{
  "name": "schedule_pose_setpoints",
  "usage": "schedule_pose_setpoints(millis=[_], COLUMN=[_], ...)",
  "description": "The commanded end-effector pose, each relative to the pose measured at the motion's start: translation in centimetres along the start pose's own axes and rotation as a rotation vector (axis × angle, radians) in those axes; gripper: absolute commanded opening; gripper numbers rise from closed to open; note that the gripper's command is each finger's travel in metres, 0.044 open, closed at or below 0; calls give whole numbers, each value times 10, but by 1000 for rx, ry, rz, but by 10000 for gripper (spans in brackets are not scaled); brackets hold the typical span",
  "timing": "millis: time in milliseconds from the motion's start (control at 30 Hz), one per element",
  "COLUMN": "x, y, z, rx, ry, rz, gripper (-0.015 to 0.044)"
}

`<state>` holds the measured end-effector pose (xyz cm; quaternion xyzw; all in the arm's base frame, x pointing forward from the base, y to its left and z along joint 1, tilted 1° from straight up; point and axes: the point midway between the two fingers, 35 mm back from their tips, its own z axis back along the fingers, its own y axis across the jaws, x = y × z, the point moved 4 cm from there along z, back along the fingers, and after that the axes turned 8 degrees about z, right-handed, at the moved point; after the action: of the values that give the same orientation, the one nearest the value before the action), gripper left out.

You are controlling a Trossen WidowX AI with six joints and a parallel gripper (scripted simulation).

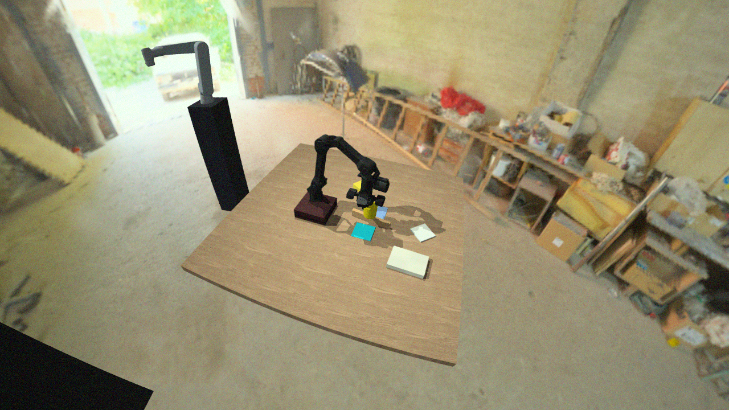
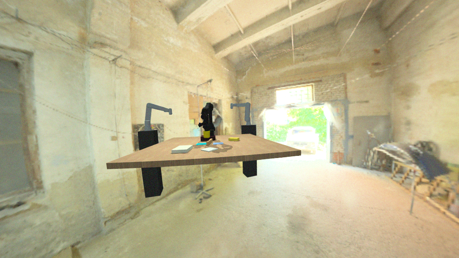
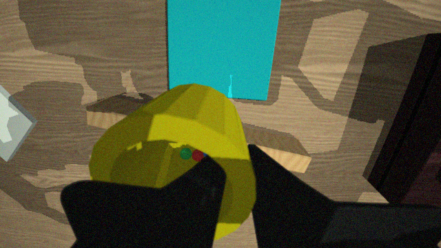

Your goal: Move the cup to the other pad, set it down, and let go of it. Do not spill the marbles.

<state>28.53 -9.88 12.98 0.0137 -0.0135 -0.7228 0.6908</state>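
My gripper (image 1: pixel 368 204) (image 3: pixel 237 149) is shut on the wall of the yellow cup (image 1: pixel 369 211) (image 2: pixel 206 134) (image 3: pixel 200 103) and holds it above the table. In the wrist view the cup's mouth faces the camera, with a green marble (image 3: pixel 186 153), a red marble (image 3: pixel 198 155) and a sliver of a blue one inside; a finger hides part of the inside. The cyan pad (image 1: pixel 363 231) (image 2: pixel 201 144) (image 3: pixel 224 45) lies just beyond the cup in the wrist view, with nothing on it. The blue pad (image 1: pixel 381 212) (image 2: pixel 218 143) lies on the other side, partly hidden in the top view.
A low wooden bar (image 2: pixel 209 142) (image 3: pixel 289 160) lies between the pads, under the cup. A white tile (image 1: pixel 422 232) (image 2: pixel 209 149) (image 3: pixel 14 127) and a thick pale block (image 1: pixel 408 261) (image 2: pixel 181 149) lie farther out. A yellow block (image 1: pixel 357 185) (image 2: pixel 233 139) lies behind the arm.
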Motion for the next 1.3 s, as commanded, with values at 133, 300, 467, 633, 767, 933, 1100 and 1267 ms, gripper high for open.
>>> schedule_pose_setpoints(millis=[133, 300, 467, 633, 767, 933, 1100, 1267], x=[18, 28, 38, 48, 56, 56, 56, 56], y=[-6, -9, -13, -17, -20, -20, -20, -19], z=[1, 1, 2, 2, 3, -1, -8, -15], rx=[1, 0, 0, 0, -1, -1, -1, -1], ry=[3, 2, 1, 0, 0, 0, 0, 0], rz=[3, 3, 3, 3, 3, 3, 3, 3], gripper=[0, 0, 0, 0, 0, 0, 0, 0])
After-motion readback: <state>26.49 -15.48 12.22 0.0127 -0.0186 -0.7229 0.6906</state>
